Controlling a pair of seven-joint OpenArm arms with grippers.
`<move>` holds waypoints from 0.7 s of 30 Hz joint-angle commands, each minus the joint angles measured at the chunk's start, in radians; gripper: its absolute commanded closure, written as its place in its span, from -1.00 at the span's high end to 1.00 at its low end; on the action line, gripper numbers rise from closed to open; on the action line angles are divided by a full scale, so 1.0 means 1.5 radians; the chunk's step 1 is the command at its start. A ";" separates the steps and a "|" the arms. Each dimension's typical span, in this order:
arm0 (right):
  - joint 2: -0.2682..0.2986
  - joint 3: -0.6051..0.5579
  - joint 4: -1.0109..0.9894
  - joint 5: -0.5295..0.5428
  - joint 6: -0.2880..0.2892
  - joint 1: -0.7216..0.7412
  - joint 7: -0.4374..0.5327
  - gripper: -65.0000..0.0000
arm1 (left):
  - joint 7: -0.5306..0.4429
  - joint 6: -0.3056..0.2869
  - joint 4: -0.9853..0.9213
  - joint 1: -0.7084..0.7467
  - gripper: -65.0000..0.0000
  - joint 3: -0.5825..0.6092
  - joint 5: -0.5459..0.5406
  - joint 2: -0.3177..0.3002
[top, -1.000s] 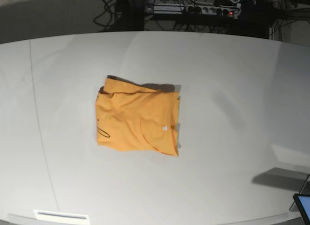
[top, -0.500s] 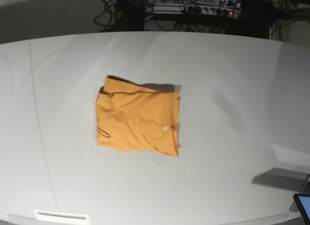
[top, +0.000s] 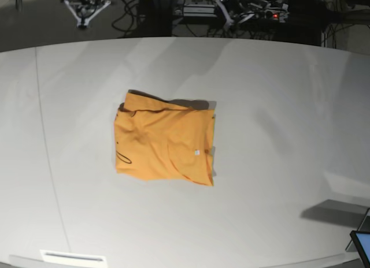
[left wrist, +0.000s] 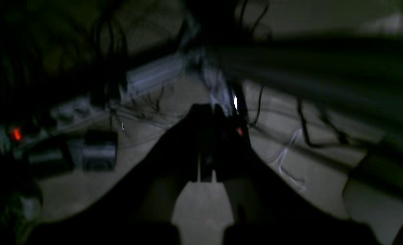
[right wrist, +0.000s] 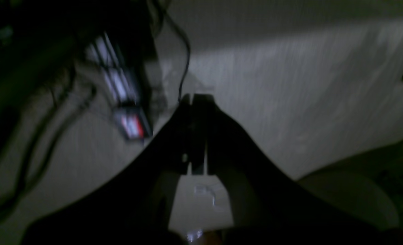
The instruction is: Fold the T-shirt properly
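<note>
The T-shirt (top: 165, 142) lies folded into a rough orange-yellow rectangle near the middle of the white table (top: 277, 106). A small white tag (top: 196, 152) and a dark line mark (top: 122, 158) show on it. My right gripper (top: 84, 17) hangs beyond the table's far edge at the top left, far from the shirt. Over at the top centre-right, my left gripper (top: 226, 12) sits behind that same edge. In the dim wrist views the left gripper (left wrist: 206, 112) and the right gripper (right wrist: 196, 100) both have their fingers pressed together, holding nothing. Neither wrist view shows the shirt.
Cables and power strips (top: 254, 12) crowd the dark floor behind the table. A tablet corner (top: 363, 245) pokes in at the bottom right. A white label strip (top: 73, 257) lies at the near left edge.
Both grippers have come into the base view at the top, behind the table's far edge. The T-shirt has not moved.
</note>
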 commanded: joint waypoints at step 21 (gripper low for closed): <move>0.009 -0.004 -0.054 0.001 0.007 -0.006 0.120 -0.99 | 0.059 -0.004 -0.002 -0.050 -1.00 0.003 0.006 0.019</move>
